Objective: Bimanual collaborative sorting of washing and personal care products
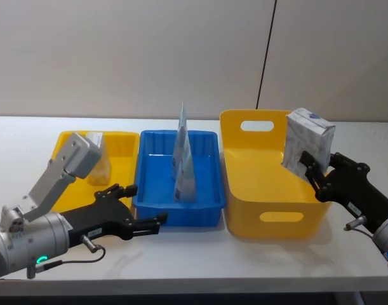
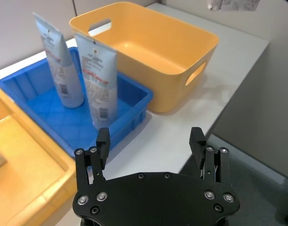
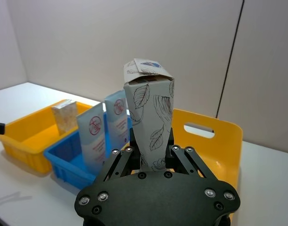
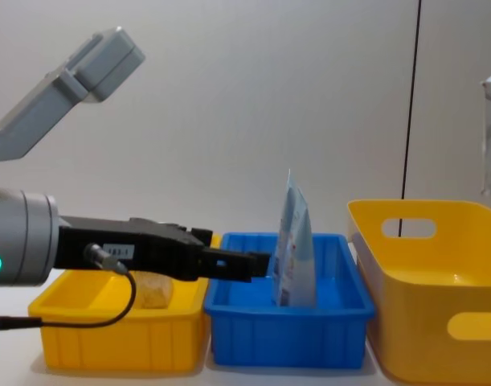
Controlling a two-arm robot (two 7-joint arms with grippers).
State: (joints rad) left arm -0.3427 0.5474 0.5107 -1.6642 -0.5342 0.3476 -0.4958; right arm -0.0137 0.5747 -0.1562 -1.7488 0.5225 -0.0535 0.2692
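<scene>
Leaf packs (image 1: pixel 311 136): two, one clamped in right claw (image 1: pixel 310 166); pouches (image 1: pixel 184 160): two; left claw (image 2: pixel 150 136) spread wide.

- My right gripper (image 1: pixel 307 166) is clamped on a whitish-beige pack (image 1: pixel 308 133), held tilted in the air over the right rim of the big yellow basket (image 1: pixel 249 220).
- That basket stands toward the right end of the tabletop (image 1: pixel 244 262), just beside the blue tray (image 1: pixel 157 183) at the middle.
- Light-blue pouches (image 1: pixel 183 159) stand upright in the blue tray, points up.
- The yellow tray (image 1: pixel 126 147) sits at the left, against the blue one; a pale pack (image 1: pixel 105 167) stands in it, partly hidden by my left arm.
- My left gripper (image 1: pixel 147 203) hovers near the tabletop's front edge, before the blue tray's front left corner, fingers spread and holding nothing.
</scene>
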